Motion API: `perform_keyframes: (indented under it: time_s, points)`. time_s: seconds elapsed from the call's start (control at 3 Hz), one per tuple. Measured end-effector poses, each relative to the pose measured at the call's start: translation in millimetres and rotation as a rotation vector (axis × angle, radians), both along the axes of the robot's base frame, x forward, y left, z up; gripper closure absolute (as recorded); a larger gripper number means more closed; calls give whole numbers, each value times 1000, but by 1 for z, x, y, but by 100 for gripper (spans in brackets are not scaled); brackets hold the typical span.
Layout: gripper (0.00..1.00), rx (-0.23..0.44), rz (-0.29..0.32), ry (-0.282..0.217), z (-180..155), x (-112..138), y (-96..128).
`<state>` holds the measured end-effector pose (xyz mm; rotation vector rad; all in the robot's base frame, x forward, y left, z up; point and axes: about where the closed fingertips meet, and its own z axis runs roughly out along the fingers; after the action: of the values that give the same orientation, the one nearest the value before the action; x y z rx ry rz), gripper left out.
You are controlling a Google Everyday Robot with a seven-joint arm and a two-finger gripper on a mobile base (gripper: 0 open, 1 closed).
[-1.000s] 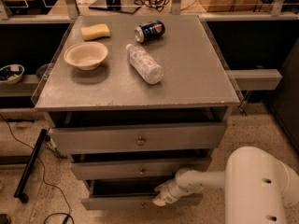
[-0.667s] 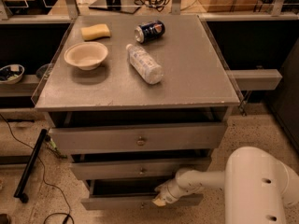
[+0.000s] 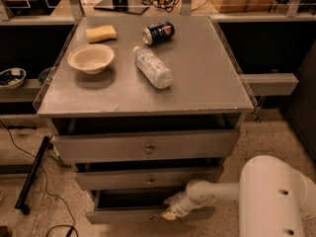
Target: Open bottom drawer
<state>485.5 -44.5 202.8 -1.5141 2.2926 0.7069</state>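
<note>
The grey, square-topped counter (image 3: 207,73) carries three grey drawer fronts, stepped one below another. The white, rounded robot arm (image 3: 217,191) reaches in from the lower right. The bottom drawer (image 3: 123,215), a flat grey front, sits lowest, near the floor, under the wide top drawer front (image 3: 98,147) and the mid-sized middle drawer front (image 3: 108,179).

The cream-tipped gripper (image 3: 171,213) rests against the bottom drawer's front at its top edge, right of its knob. Whether it has hold of the drawer, I cannot tell, but it is shut. A dark gap above that front suggests the pulling step is done. The next move calls for a straight, level draw outward, without slipping off.

On the counter lie one clear plastic bottle (image 3: 153,67) on its side, one cream round bowl (image 3: 91,58), one dark blue drink can (image 3: 158,32) on its side, and one yellow sponge (image 3: 101,33).
</note>
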Motion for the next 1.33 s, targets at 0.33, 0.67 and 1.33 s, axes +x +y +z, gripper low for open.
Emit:
perform_keyframes:
  time_s: [0.33, 0.67, 1.33]
  points:
    - [100, -1, -5, -2, 1, 0, -2]
    - [100, 1, -4, 3, 0, -3, -2]
    - [59, 1, -4, 3, 0, -3, -2]
